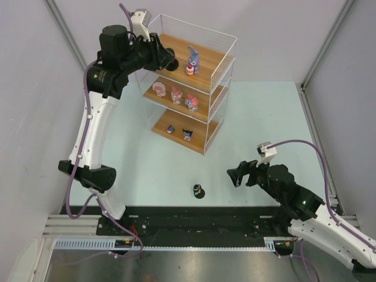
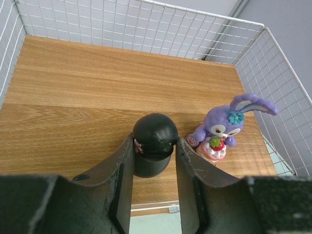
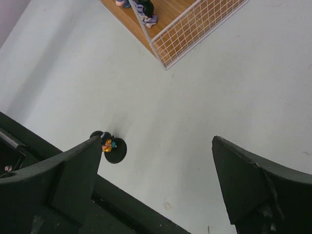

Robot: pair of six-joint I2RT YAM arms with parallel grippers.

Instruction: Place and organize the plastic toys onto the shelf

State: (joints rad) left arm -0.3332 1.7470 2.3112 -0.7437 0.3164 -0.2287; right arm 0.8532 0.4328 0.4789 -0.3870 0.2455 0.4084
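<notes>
Grey walls close in on a pale green bench (image 1: 258, 117), seen from above, where a three-tier wire shelf (image 1: 226, 56) stands at the far side. On its top board a purple-blue bunny (image 1: 192, 60) stands to the right of the left end effector (image 1: 174, 62), which reaches in over that tier from the left. Three pink-and-white figurines (image 1: 176, 94) line the middle board, and two dark-haired figurines (image 1: 187, 134) sit on the bottom one. A stray figurine (image 1: 199, 191) on a black base stands on the bench near the arm bases, with the right end effector (image 1: 234, 177) near it on the right.

From the left wrist, the left end effector pinches a black-topped figurine (image 2: 155, 134) low over the top board, just left of the bunny. Whether its base touches the wood cannot be told. Placing this toy appears to be the step in hand. The next move likely calls for setting it upright, spreading the fingers and backing out without knocking the bunny.

From the right wrist, the right end effector is spread wide and empty above the bench. The stray figurine, close by one finger, is probably the last toy to collect.
</notes>
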